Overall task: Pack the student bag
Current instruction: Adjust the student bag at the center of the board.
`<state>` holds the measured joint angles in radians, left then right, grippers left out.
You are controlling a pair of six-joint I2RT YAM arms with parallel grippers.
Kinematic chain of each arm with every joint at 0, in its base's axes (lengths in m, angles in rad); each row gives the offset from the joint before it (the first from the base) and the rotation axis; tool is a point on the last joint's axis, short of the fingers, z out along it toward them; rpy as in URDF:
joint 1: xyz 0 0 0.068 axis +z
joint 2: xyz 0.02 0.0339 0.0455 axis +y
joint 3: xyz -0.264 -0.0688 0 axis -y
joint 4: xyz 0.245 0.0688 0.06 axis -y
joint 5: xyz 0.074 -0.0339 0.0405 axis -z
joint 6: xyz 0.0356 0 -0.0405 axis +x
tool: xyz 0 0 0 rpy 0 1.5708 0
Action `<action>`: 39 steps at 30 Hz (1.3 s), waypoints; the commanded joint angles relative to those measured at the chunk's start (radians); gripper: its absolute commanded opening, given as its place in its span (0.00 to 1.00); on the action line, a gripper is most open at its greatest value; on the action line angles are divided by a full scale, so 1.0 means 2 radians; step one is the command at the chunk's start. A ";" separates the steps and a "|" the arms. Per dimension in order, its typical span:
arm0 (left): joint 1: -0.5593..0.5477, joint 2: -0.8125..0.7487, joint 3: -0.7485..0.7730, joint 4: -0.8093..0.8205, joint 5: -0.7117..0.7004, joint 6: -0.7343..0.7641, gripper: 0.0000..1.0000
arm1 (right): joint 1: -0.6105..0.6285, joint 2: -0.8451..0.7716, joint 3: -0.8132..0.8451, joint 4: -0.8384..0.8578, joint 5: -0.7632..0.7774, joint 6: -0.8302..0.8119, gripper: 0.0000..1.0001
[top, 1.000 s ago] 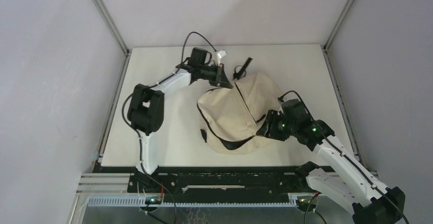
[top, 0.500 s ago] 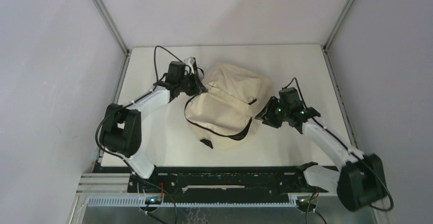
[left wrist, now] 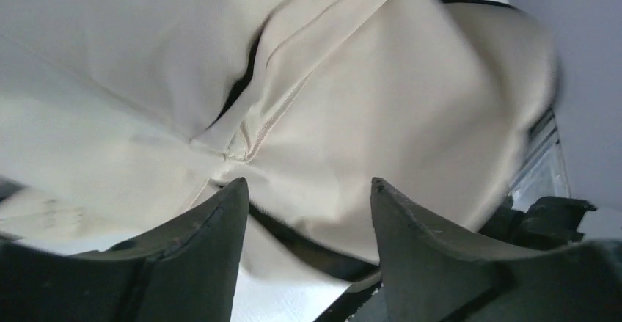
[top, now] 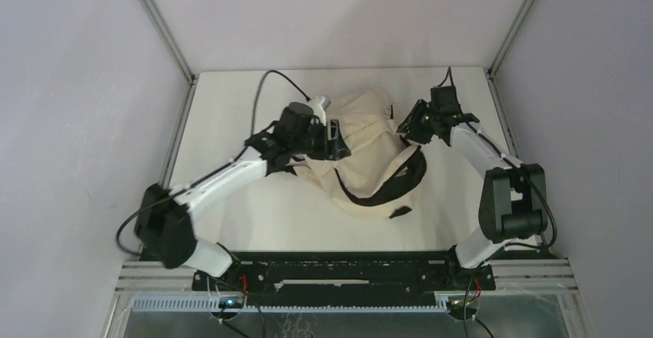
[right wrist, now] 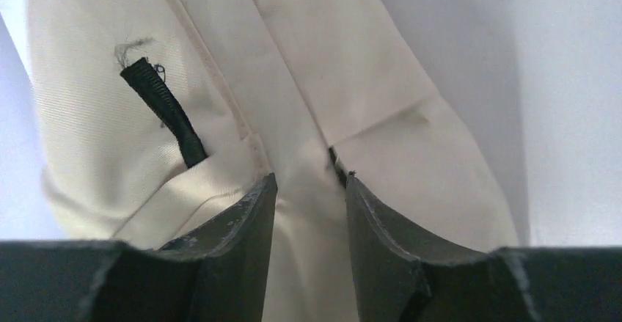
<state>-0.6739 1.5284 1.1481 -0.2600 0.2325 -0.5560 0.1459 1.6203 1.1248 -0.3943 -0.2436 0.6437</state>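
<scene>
Right arm reached farther back, right gripper (top: 404, 125) open at student bag (top: 368, 170); left gripper (top: 339, 141) splayed open

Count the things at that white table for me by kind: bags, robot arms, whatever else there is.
Cream canvas backpack with black straps: 1
White-and-black robot arms: 2, the left arm and the right arm
Total: 3
</scene>
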 commanded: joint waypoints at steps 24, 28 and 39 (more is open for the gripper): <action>0.009 -0.107 -0.089 -0.020 -0.038 0.070 0.86 | -0.001 -0.251 -0.112 -0.129 0.008 -0.080 0.63; 0.004 -0.106 -0.103 -0.006 -0.037 0.055 0.85 | -0.002 -0.294 -0.129 -0.149 0.038 -0.073 0.69; 0.003 -0.094 -0.098 -0.004 -0.042 0.053 0.85 | -0.002 -0.335 -0.177 -0.121 -0.048 -0.016 0.68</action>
<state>-0.6655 1.3399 0.9573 -0.3080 0.1429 -0.4446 0.1455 0.9855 0.8124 -0.7074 -0.2276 0.5423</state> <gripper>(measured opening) 0.852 0.693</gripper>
